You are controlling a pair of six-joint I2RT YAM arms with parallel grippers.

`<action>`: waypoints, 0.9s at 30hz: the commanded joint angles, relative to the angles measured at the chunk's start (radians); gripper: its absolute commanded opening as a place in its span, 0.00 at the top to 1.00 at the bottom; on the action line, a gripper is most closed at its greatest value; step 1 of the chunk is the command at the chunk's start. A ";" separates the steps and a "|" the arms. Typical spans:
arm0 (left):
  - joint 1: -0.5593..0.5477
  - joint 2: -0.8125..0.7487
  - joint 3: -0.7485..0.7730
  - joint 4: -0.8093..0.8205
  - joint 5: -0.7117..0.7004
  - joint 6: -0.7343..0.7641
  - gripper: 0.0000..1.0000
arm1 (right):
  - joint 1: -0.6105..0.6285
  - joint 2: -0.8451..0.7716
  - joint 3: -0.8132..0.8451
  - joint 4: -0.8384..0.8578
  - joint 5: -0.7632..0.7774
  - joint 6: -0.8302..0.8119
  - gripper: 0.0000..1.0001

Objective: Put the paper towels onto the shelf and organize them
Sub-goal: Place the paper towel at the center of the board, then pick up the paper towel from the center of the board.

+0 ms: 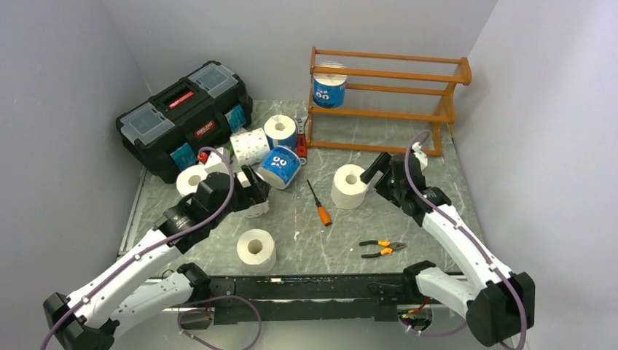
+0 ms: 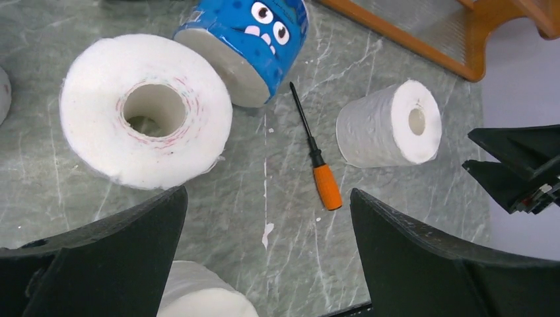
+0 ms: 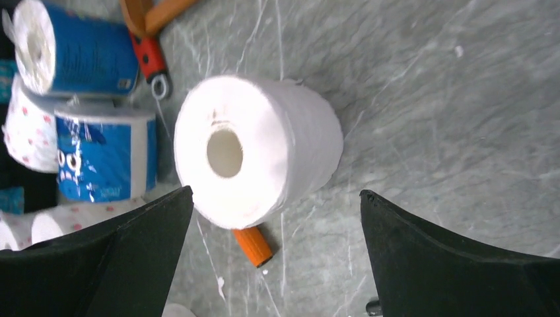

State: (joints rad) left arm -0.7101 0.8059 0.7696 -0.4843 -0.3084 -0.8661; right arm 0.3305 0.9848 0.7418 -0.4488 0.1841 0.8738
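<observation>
Right pincer (image 3: 275, 191), wide open and empty: we centre it over the upright white roll (image 3: 254, 148) at twelve o'clock, then close gently.

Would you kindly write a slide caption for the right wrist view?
Right arm's open fingers frame a white paper towel roll standing on the marbled tabletop.

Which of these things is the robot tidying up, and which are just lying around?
For the job:
- wooden shelf
- blue roll on the shelf
- middle white roll
- front white roll
- blue roll with eyes, plus the other loose rolls

Just lying about:
- black toolbox
- orange-handled screwdriver
- pliers
</observation>
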 commanded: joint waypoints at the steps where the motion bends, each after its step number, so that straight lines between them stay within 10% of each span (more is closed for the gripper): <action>1: 0.001 -0.020 -0.048 0.020 0.006 0.071 0.01 | 0.007 0.067 0.080 0.039 -0.139 -0.050 0.00; 27: 0.001 -0.138 -0.273 0.097 0.046 -0.038 0.01 | 0.015 0.254 0.046 0.131 -0.121 -0.054 0.22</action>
State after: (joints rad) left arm -0.7101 0.6582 0.4946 -0.4278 -0.2844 -0.8864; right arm 0.3439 1.2190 0.7849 -0.3729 0.0689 0.8288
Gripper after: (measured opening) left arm 0.994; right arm 0.788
